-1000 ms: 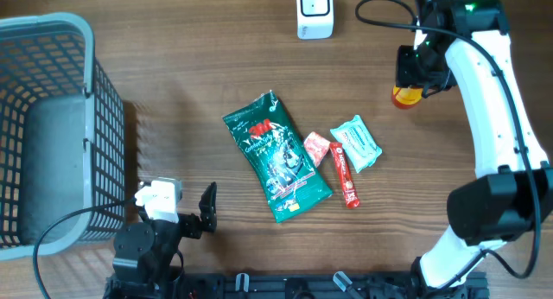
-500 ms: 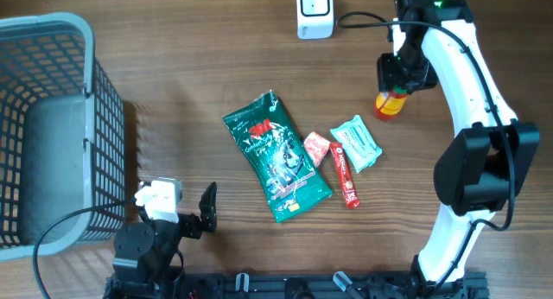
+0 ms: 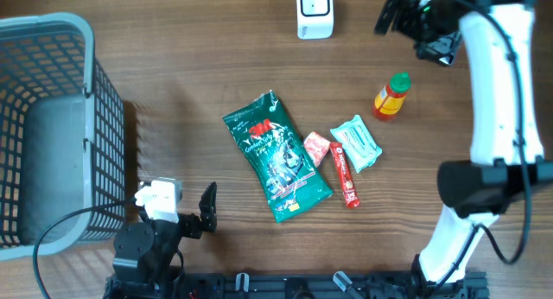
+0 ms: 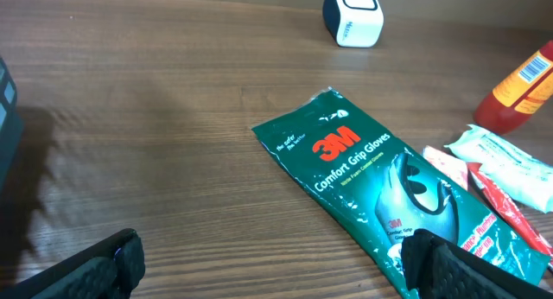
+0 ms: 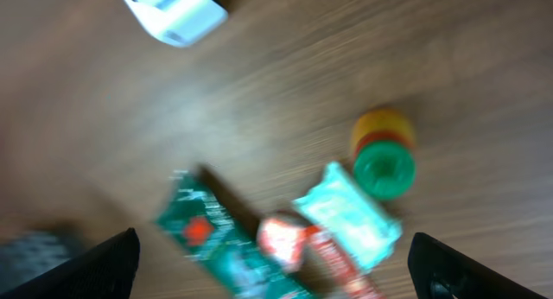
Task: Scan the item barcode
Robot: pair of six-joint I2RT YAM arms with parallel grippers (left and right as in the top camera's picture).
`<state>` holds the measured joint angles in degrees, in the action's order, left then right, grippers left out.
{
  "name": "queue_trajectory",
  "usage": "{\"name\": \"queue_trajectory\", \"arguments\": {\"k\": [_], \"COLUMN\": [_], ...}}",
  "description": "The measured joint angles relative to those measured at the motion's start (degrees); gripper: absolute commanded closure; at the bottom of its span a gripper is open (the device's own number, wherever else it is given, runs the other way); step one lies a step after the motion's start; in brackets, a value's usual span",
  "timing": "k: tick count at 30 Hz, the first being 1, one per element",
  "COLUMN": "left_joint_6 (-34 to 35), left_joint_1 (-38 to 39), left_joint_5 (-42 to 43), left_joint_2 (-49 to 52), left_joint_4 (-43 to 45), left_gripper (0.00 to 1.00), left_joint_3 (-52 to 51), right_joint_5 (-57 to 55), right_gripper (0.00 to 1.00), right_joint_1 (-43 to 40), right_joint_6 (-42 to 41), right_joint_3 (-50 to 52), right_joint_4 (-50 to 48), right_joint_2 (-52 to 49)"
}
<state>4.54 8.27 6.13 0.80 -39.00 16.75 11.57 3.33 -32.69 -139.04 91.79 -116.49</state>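
The sauce bottle (image 3: 390, 97) stands upright on the bench (image 3: 173, 74), green cap up, so its long axis is vertical. It sits to the robot's right of the scanner (image 3: 314, 12) and a little nearer the robot. The right pincer (image 3: 389, 14) hangs wide open, holding nothing, just right of the scanner, with the bottle below it and nearer the robot. The left pincer (image 3: 183, 204), also open and empty, is well apart from the scanner, so I judge the right arm better placed. What looks like a barcode faces left, toward the scanner's side.
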Motion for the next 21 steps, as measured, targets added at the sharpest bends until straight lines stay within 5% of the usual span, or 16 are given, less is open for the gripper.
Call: {"name": "queue_trajectory", "arguments": {"k": [6,11,16,21], "left_joint_6": [0.00,0.00,0.00,0.00], "left_joint_1": [0.00,0.00,0.00,0.00], "left_joint_5": [0.00,0.00,0.00,0.00], "left_joint_2": [0.00,0.00,0.00,0.00], "left_joint_4": [0.00,0.00,0.00,-0.02], "left_gripper": [0.00,0.00,0.00,0.00], "left_joint_3": [0.00,0.00,0.00,0.00], "right_joint_5": [2.32,2.25,15.23,29.09], "right_gripper": [0.00,0.00,0.00,0.00], "right_joint_1": [-12.72,-21.33,-21.81,-26.38], "right_joint_6": [-4.61,-9.79,-13.11,-18.03], "right_joint_3": [0.74,15.87,40.06,52.65], "right_joint_4": [-0.02,-1.40,-17.09,-28.44], "right_joint_2": [9.27,19.12,11.21,2.64]}}
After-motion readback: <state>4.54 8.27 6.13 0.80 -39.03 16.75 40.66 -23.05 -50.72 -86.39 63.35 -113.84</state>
